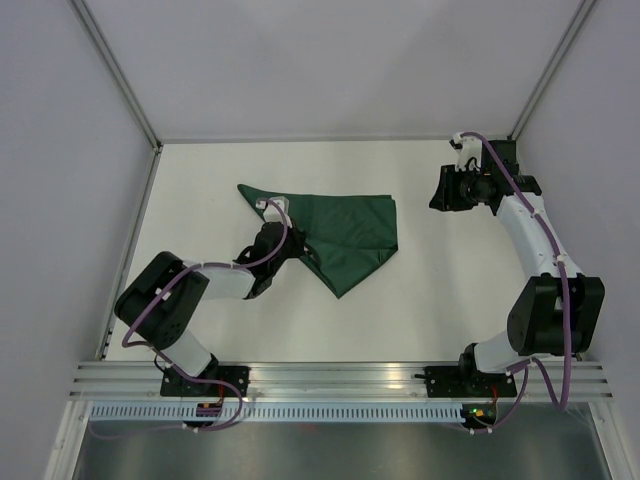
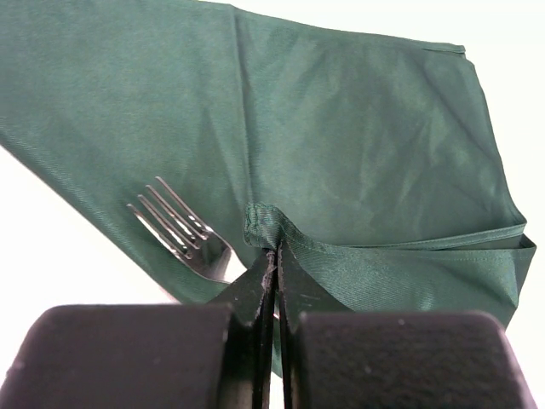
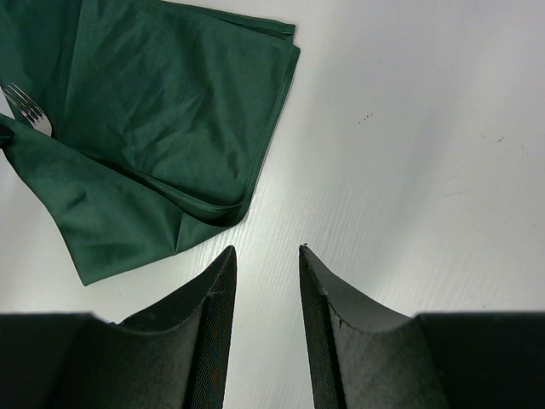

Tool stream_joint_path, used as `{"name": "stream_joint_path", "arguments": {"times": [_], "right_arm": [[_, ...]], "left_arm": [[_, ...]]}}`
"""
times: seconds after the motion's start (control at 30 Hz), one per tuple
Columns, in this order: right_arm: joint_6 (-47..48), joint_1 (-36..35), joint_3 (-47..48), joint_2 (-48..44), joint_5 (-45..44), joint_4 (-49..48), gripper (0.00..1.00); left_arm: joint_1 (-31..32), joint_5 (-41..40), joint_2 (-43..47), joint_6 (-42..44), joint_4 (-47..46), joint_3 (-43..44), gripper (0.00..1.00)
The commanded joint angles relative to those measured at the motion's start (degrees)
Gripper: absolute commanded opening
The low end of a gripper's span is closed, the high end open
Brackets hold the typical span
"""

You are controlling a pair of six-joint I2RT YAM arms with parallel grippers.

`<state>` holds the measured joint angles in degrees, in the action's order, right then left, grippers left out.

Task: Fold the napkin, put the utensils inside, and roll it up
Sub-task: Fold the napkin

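Observation:
The dark green napkin (image 1: 352,228) lies folded in a rough triangle mid-table, one long point stretching back and left. My left gripper (image 1: 303,248) is at its near left side. In the left wrist view that gripper (image 2: 277,252) is shut on a hemmed fold of the napkin (image 2: 358,128). The fork's (image 2: 180,227) silvery tines lie on the cloth just left of my fingers; its handle is hidden. My right gripper (image 1: 441,190) hangs at the far right, apart from the cloth. It is open (image 3: 266,250) over bare table, with the napkin (image 3: 170,111) and fork tines (image 3: 27,111) up left.
White walls and metal frame posts (image 1: 118,70) enclose the white table (image 1: 450,290) on three sides. An aluminium rail (image 1: 330,378) carrying both arm bases runs along the near edge.

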<state>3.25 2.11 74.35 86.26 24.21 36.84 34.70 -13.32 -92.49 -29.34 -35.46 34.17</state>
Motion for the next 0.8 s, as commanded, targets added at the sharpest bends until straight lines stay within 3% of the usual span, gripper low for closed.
{"name": "stream_joint_path", "arguments": {"times": [0.0, 0.6, 0.7, 0.73, 0.77], "right_arm": [[-0.3, 0.0, -0.3, 0.1, 1.2, -1.0, 0.41], [-0.1, -0.6, -0.5, 0.8, 1.2, -0.8, 0.41], [-0.1, -0.6, -0.6, 0.8, 1.2, -0.8, 0.41], [0.0, -0.8, -0.6, 0.8, 1.2, -0.8, 0.41], [0.1, -0.7, -0.7, 0.8, 1.2, -0.8, 0.41]], "left_arm": [[-0.9, 0.1, 1.2, -2.8, -0.5, -0.9, 0.02], [-3.5, -0.2, -0.3, -4.2, 2.2, 0.5, 0.03], [-3.6, -0.7, -0.1, -4.2, 2.6, 0.6, 0.17], [-3.7, -0.8, 0.0, -4.1, 3.0, 0.9, 0.31], [-3.7, -1.0, 0.3, -3.9, 3.3, 1.1, 0.37]]}}
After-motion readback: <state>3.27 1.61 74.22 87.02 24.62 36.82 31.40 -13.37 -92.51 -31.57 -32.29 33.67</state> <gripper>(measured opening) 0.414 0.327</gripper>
